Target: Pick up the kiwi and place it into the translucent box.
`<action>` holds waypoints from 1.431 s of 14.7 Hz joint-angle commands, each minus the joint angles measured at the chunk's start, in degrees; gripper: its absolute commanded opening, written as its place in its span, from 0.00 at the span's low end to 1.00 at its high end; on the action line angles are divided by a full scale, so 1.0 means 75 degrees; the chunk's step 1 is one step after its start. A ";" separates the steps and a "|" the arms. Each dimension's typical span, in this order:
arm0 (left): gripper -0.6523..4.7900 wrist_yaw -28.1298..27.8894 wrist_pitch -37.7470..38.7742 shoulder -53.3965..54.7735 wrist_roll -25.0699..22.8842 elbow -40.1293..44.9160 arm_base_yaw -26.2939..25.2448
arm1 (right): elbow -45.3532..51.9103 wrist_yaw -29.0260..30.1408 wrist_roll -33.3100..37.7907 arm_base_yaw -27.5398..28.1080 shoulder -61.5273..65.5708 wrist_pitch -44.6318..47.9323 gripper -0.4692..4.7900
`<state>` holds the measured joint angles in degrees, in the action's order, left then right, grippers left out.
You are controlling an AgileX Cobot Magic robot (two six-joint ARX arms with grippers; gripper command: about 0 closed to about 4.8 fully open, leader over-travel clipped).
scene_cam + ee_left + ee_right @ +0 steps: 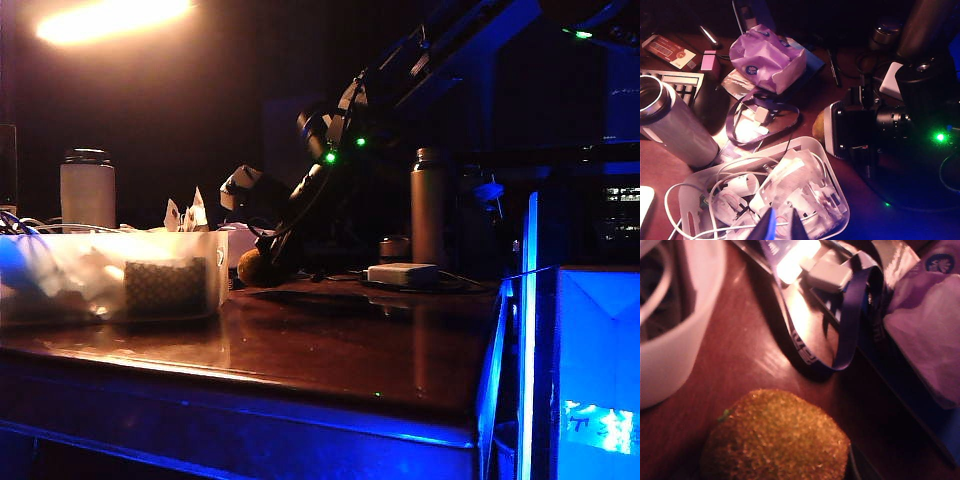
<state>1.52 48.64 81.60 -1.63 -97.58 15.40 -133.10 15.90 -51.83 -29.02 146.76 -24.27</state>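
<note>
The brown fuzzy kiwi [250,268] rests on the dark wooden table just right of the translucent box [110,252]. My right gripper [270,262] reaches down from the upper right and sits right at the kiwi [817,131]. In the right wrist view the kiwi [775,437] fills the near edge and hides the fingers, so the grip is unclear. The box [805,143] holds white paper and cables. My left gripper [782,227] hovers over it, empty, with its fingers nearly together.
A white bottle [87,188] stands behind the box, a metal bottle [428,205] further right. A small flat white box [402,273] lies to the right of the kiwi. A glowing blue box [590,370] stands front right. A blue lanyard [762,115] and purple bag [767,57] lie nearby.
</note>
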 commanded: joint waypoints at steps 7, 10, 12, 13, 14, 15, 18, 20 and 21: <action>0.21 -0.0003 -0.0163 -0.0023 0.0020 -0.0012 0.0006 | -0.0044 0.0050 0.0565 0.0160 -0.1137 -0.0055 0.65; 0.21 -0.0009 -0.0399 -0.0023 0.0020 -0.0015 0.0006 | -0.0044 0.0886 0.1169 0.0163 -0.1888 -0.0195 0.65; 0.21 -0.0006 -0.0627 -0.0023 0.0020 -0.0015 0.0006 | -0.0047 0.2090 0.2072 0.0131 -0.2072 -0.0131 0.65; 0.21 -0.0006 -0.0656 -0.0023 0.0020 -0.0015 0.0006 | -0.0044 0.2454 0.2282 0.0082 -0.2081 -0.0117 0.65; 0.21 -0.0006 -0.0656 -0.0023 0.0023 -0.0015 0.0006 | -0.0038 0.2585 0.2375 0.0009 -0.2075 -0.0125 0.65; 0.21 -0.0006 -0.0656 -0.0023 0.0023 -0.0015 0.0006 | -0.0038 0.2640 0.2375 -0.0105 -0.2063 -0.0119 0.65; 0.21 -0.0006 -0.0635 -0.0023 0.0023 -0.0015 0.0006 | -0.0035 0.2702 0.2381 -0.0586 -0.1941 0.0038 0.65; 0.21 -0.0003 -0.0562 -0.0023 0.0020 -0.0015 0.0006 | -0.0035 0.2664 0.2553 -0.0924 -0.1714 0.0289 0.65; 0.21 -0.0003 -0.0536 -0.0026 0.0020 -0.0015 0.0006 | -0.0035 0.2658 0.2567 -0.1032 -0.1600 0.0382 0.65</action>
<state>1.45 44.86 81.60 -1.61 -97.58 15.42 -133.10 35.68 -33.26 -36.29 134.32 -22.98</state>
